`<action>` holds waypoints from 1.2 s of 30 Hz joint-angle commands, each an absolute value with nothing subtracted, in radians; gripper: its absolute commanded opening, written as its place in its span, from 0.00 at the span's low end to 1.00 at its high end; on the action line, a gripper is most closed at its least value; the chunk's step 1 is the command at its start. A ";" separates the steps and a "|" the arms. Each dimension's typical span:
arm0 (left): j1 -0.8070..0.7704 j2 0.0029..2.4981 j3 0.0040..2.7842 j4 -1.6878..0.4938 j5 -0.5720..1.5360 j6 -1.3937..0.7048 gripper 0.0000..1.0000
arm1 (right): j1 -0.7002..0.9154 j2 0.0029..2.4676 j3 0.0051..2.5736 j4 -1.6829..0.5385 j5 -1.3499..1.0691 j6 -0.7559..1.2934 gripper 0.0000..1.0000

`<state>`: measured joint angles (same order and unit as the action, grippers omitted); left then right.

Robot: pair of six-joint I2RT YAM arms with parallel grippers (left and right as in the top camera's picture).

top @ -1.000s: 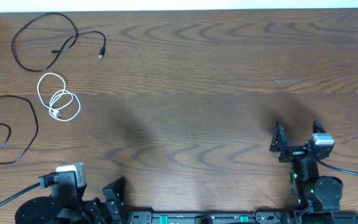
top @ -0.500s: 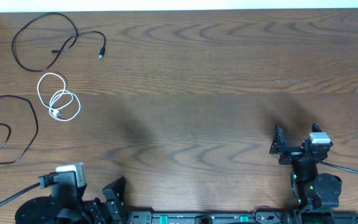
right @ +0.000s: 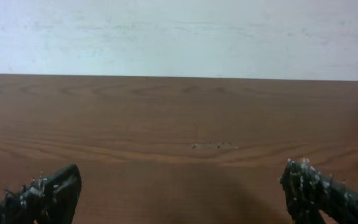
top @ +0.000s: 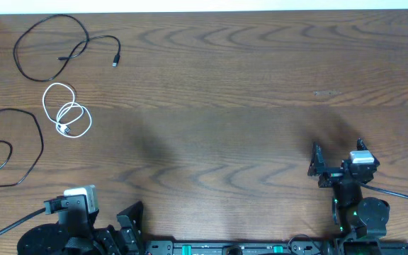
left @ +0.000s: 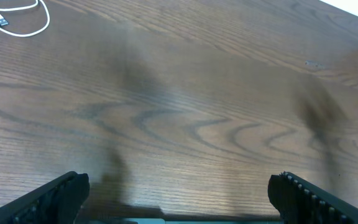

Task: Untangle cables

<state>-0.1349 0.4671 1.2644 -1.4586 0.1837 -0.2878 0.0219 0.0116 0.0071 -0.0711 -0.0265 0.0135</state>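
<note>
Three cables lie apart at the table's left in the overhead view. One black cable [top: 48,44] lies looped at the far left corner. The white cable [top: 67,112] is coiled below it; part of it shows in the left wrist view [left: 17,15]. A second black cable [top: 9,145] lies looped at the left edge. My left gripper [left: 179,196] is open and empty at the near edge, far from them. My right gripper [top: 337,157] is open and empty at the near right; its fingers show in the right wrist view [right: 182,193].
The wooden table [top: 225,85] spans the view, with a white wall [right: 179,31] beyond its far edge. The arm bases and their thick black cables sit along the near edge [top: 211,246]. A small scuff marks the wood [top: 326,93].
My right gripper has drawn back slightly toward the near edge. The cables and left arm have not moved.
</note>
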 commanded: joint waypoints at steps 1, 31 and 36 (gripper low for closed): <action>-0.137 0.463 1.261 -1.459 0.178 -0.289 0.98 | 0.026 0.006 0.006 -0.080 -0.018 -0.017 0.99; -0.137 0.463 1.261 -1.459 0.178 -0.289 0.98 | 0.001 0.006 0.006 -0.079 -0.014 0.024 0.99; -0.137 0.463 1.261 -1.459 0.178 -0.289 0.98 | 0.001 0.006 0.006 -0.078 -0.014 0.021 0.99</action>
